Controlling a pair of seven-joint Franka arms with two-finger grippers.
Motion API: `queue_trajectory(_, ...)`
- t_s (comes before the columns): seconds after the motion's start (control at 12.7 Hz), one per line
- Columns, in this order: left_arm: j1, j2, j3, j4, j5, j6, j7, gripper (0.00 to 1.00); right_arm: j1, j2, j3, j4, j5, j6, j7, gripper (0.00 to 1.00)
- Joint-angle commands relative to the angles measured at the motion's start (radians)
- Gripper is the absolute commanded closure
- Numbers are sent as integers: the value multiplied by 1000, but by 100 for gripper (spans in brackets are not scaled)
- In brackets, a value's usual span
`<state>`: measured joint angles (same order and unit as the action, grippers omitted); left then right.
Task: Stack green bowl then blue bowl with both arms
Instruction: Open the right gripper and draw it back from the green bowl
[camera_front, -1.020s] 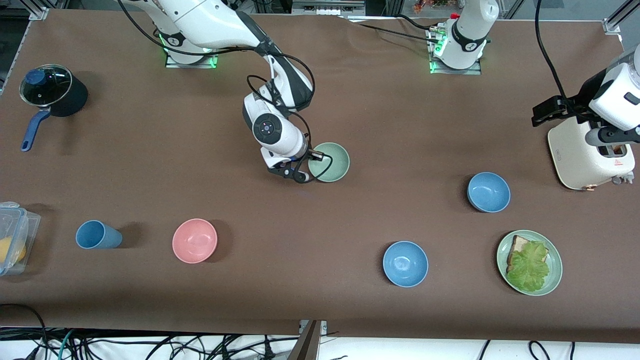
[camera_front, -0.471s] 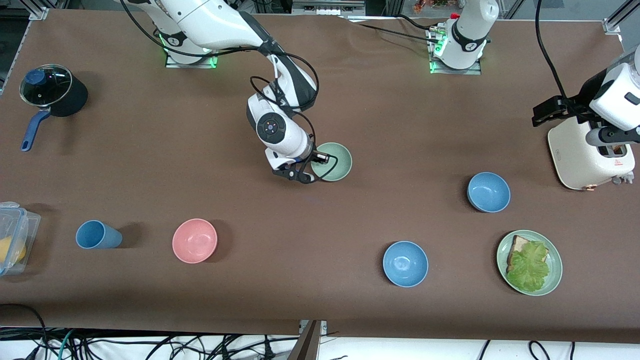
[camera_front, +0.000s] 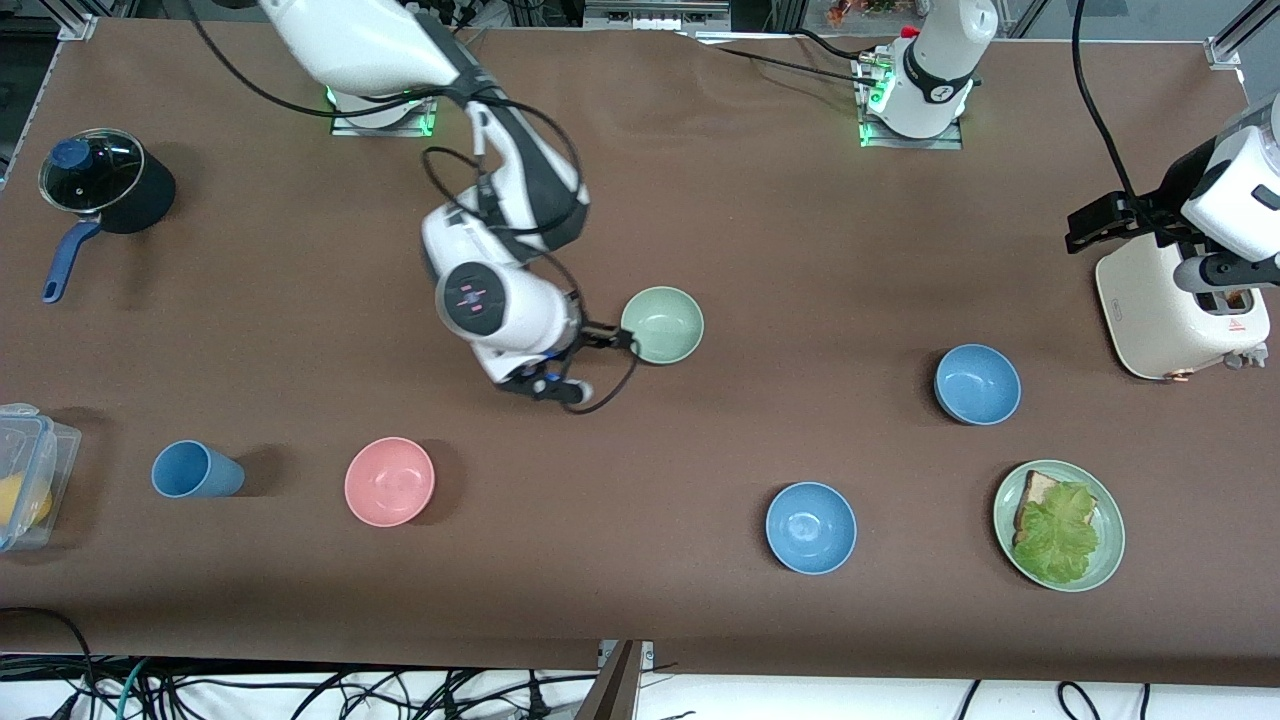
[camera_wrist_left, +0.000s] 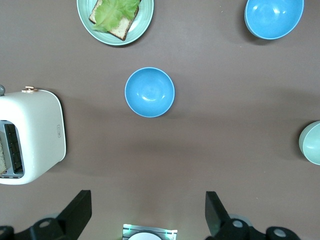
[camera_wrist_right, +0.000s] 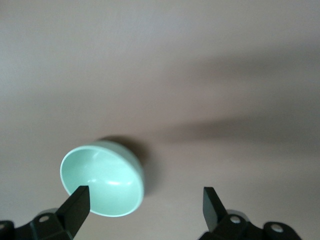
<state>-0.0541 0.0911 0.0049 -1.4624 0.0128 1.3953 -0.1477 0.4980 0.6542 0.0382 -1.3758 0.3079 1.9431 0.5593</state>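
Green bowl (camera_front: 662, 324) sat mid-table, freed as a base for stacking; the right gripper (camera_front: 590, 365), jaws spread, hung beside it. Left gripper (camera_wrist_left: 145, 212) (jaws spread) waited over the toaster (camera_front: 1180, 310).

We see only part of the clear lidded container (camera_front: 25, 470), cut off by the frame edge near the blue cup (camera_front: 195, 470). In the left wrist view, the green bowl (camera_wrist_left: 312, 143) is clipped, and so is the toaster (camera_wrist_left: 30, 135).
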Motion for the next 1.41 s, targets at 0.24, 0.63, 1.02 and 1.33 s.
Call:
queue_trajectory(0.24, -3, 27, 1, 46, -11, -9, 5, 0, -144, -112, -108, 0, -134, -182, -312, 0)
queue_trajectory(0.63, 11, 108, 0, 11, 33, 77, 4, 0, -188, -174, -282, -2, -135, -246, -570, 0)
queue_trajectory(1.02, 105, 104, 10, -185, 32, 198, 137, 0, -292, -315, -290, -11, -214, -372, -627, 0)
queue_trajectory(1.33, 108, 68, 67, -500, 30, 547, 212, 0, -340, -416, -287, -37, -257, -400, -630, 0)
